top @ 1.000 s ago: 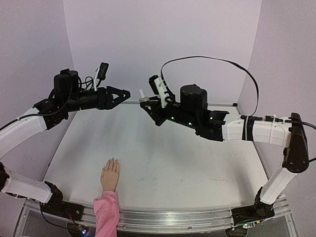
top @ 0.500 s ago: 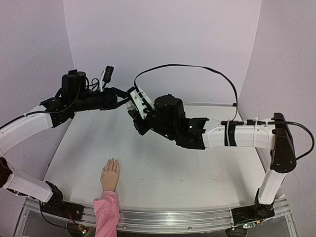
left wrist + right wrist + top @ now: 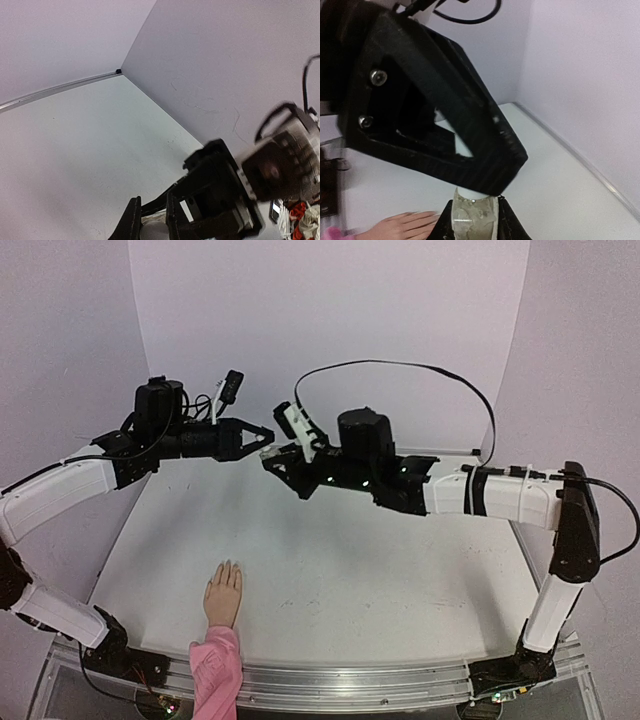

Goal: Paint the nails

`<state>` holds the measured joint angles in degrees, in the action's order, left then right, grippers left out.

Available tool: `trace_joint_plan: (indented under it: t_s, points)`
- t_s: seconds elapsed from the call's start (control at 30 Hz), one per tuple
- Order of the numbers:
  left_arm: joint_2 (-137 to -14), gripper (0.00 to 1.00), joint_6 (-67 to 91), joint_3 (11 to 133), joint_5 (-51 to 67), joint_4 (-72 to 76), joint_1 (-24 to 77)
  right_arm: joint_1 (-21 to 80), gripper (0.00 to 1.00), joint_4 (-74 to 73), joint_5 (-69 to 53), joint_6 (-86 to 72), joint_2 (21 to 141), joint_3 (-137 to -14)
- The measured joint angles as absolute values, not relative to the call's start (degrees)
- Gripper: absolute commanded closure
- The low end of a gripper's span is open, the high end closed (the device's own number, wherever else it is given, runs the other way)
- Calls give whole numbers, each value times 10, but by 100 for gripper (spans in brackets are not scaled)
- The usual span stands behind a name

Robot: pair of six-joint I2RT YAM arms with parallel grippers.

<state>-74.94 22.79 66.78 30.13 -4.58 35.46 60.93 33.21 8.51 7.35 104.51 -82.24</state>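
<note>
The flesh-coloured mannequin hand [image 3: 223,596] with a pink sleeve [image 3: 215,670] lies palm down at the table's near edge, left of centre. Its nails at the fingertips [image 3: 228,566] can just be made out. Both arms meet in the air above the far part of the table. My right gripper [image 3: 474,227] is shut on a small white bottle [image 3: 471,216] smeared with dried paint. My left gripper [image 3: 150,222] is open, coming at the bottle's white cap [image 3: 153,232] from the side. In the top view the left gripper [image 3: 264,434] and the right gripper [image 3: 274,459] touch tip to tip.
Pale lilac walls close the table [image 3: 400,570] in at the back and both sides. A black cable [image 3: 420,368] loops above the right arm. A metal rail [image 3: 350,676] runs along the near edge between the arm bases.
My left gripper is still open, at the bottle's cap. The right arm brought the bottle left to meet it, and both grippers now sit slightly further right and higher.
</note>
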Motion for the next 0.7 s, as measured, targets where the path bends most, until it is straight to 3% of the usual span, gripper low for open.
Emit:
trace_joint_plan:
  t_s: [0.03, 0.07, 0.17, 0.27, 0.3, 0.37, 0.47, 0.63, 0.7]
  points:
    - [-755, 100, 209, 673, 320, -45, 352, 588, 100, 325, 19, 59, 1040, -822]
    - [-765, 100, 174, 684, 367, -41, 349, 542, 100, 315, -157, 29, 1032, -823]
    - [-773, 100, 101, 697, 501, -24, 351, 486, 100, 321, -460, -31, 1032, -830]
    - [-773, 100, 49, 713, 630, -18, 373, 487, 100, 333, -614, -64, 1020, -827]
    - [-773, 94, 38, 720, 661, -14, 381, 490, 100, 336, -635, -72, 1014, -826]
    - [-773, 66, 24, 731, 688, -8, 396, 495, 100, 350, -657, -84, 998, -815]
    - [-771, 35, 32, 733, 668, -11, 408, 499, 100, 375, -635, -79, 970, -785]
    - [-745, 5, 68, 697, 549, -26, 391, 495, 100, 370, -487, -30, 940, -755]
    - [-728, 1, 89, 681, 501, -35, 381, 495, 100, 358, -405, -8, 940, -752]
